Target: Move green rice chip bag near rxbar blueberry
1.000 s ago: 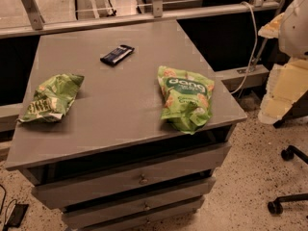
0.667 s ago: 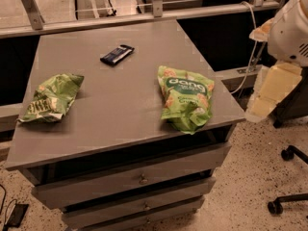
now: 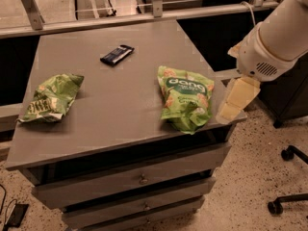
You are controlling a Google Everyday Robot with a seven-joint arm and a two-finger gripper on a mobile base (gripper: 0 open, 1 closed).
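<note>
The green rice chip bag [image 3: 185, 97], light green with a dark "dang" label, lies flat near the front right corner of the grey table [image 3: 115, 129]. The rxbar blueberry [image 3: 117, 55], a small dark bar, lies at the back middle of the table, well apart from the bag. My gripper [image 3: 232, 106], a cream-coloured part hanging from the white arm [image 3: 274, 42], is at the table's right edge, just right of the chip bag and holding nothing that I can see.
Another green bag with yellowish lettering [image 3: 50, 97] lies at the left front of the table. Drawers [image 3: 139, 179] sit under the tabletop. A rail [image 3: 144, 13] runs behind the table. Chair wheels [image 3: 284, 177] stand on the floor at right.
My arm and gripper have moved left and down, from well off the table's right side to its right edge beside the chip bag. The bags and the bar have not moved.
</note>
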